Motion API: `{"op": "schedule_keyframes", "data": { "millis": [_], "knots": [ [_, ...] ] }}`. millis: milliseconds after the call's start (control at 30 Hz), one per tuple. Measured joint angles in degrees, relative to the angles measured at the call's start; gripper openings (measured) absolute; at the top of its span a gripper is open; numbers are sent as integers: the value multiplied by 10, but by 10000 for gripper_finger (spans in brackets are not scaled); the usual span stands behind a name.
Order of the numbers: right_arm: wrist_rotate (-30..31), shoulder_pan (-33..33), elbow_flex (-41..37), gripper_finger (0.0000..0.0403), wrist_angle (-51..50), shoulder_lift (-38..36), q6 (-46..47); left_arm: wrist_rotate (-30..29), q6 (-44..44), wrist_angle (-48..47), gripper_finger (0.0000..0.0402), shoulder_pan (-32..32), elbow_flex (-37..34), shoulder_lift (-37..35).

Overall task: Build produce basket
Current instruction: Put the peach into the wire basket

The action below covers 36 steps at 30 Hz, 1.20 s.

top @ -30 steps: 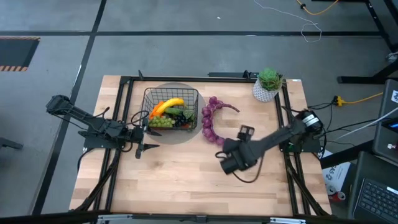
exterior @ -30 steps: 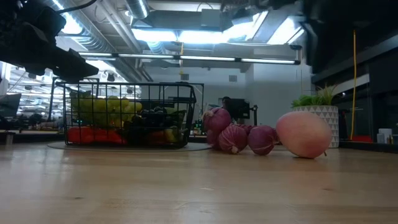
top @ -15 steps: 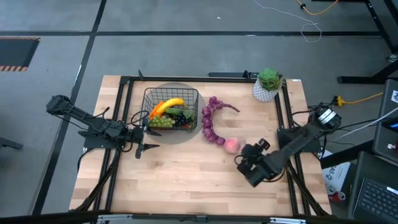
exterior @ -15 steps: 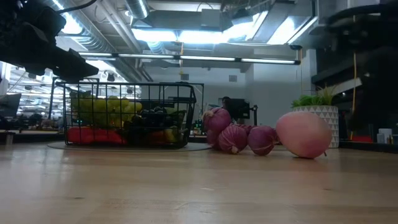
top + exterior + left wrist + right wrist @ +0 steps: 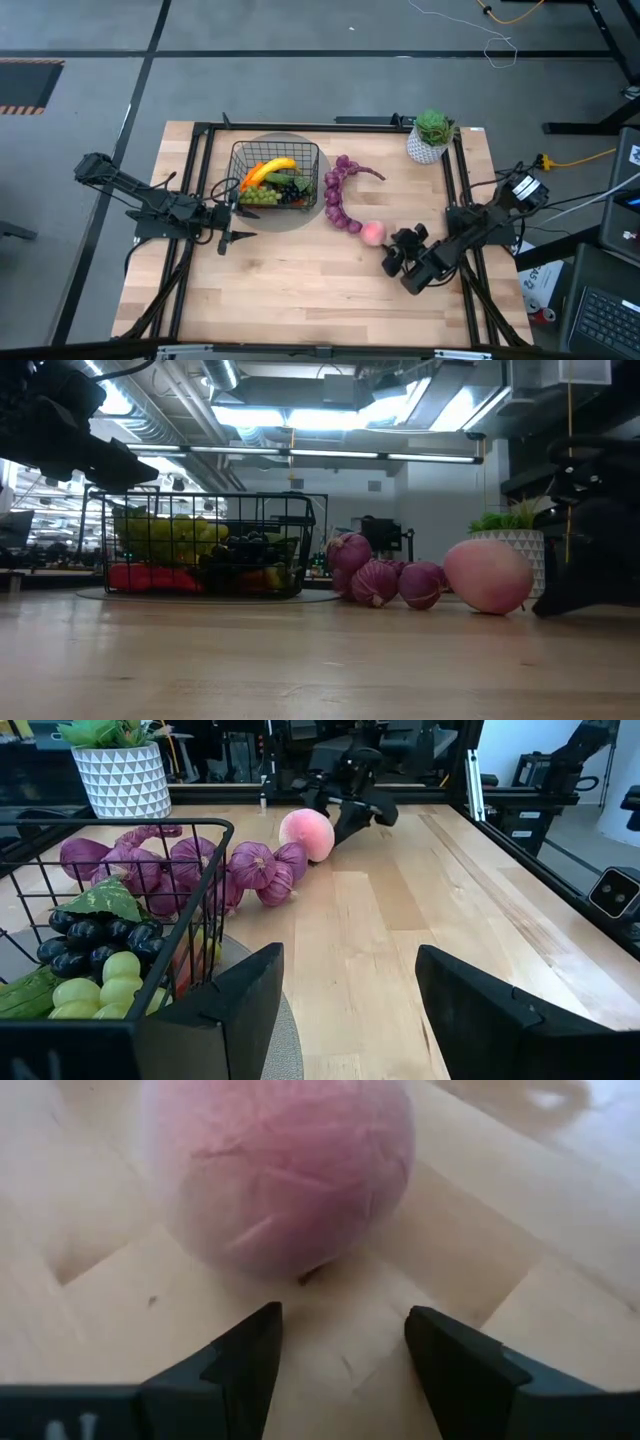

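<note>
2 dark, jointed arms, matte black throughout. The left gripper [image 5: 232,238] and right gripper [image 5: 392,262] each end in 2 flat, angular black fingers [image 5: 240,1360]. Black cables trail from both arms.

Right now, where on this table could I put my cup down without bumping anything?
The near half of the table, in front of both grippers, is bare wood. Black rails and the left arm take up the space between the basket and the table's left edge. It is crowded mid-table: the bulb string, peach and right gripper sit close together, and the left gripper hovers beside the basket.
</note>
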Motion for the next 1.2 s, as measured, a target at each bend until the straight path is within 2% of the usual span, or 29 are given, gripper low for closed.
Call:
{"op": "schedule_keyframes", "data": {
  "millis": [267,633,767,1133,1200],
  "knots": [
    [6,-29,7,220,40,18,-100,0,0,0,225,0,0,0],
    [7,-49,8,212,48,32,-131,0,0,0,225,0,0,0],
    [5,-49,8,174,51,32,-133,0,0,0,225,0,0,0],
    [12,-49,6,17,87,34,-134,0,0,0,225,0,0,0],
    [19,-50,5,7,97,35,-134,0,0,0,225,0,0,0]
  ]
}}
